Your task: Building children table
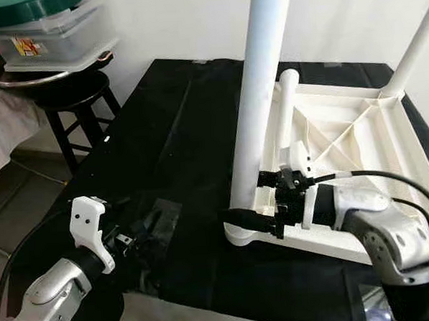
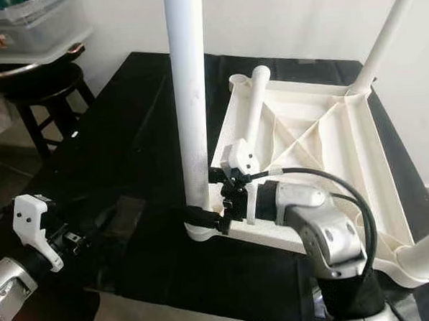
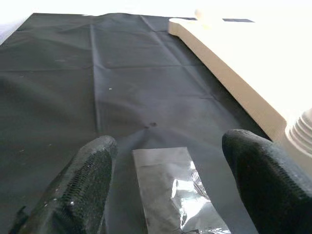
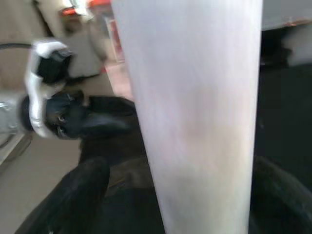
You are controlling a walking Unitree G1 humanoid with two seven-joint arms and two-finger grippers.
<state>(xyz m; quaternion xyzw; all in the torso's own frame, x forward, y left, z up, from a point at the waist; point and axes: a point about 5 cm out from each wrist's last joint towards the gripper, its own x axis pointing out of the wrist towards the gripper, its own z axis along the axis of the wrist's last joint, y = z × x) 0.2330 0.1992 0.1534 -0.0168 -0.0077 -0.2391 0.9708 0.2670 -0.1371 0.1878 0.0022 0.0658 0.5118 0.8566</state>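
Your right tool [image 2: 203, 217] seems open low around the upright leg [image 2: 188, 97] at centre frame; its smooth, light, stiff plastic may slip. Left tool [image 3: 168, 190] hangs released.

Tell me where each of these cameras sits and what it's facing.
Left eye view: on the head, looking down at the upturned white tabletop; both silver arms show.
Right eye view: same head, same scene, shifted sideways.
Left wrist view: along the left end effector, fingers spread over a clear plastic bag on the black cloth.
Right wrist view: along the right end effector, close on the upright leg.
Shared: the right wrist view also catches the left end effector.
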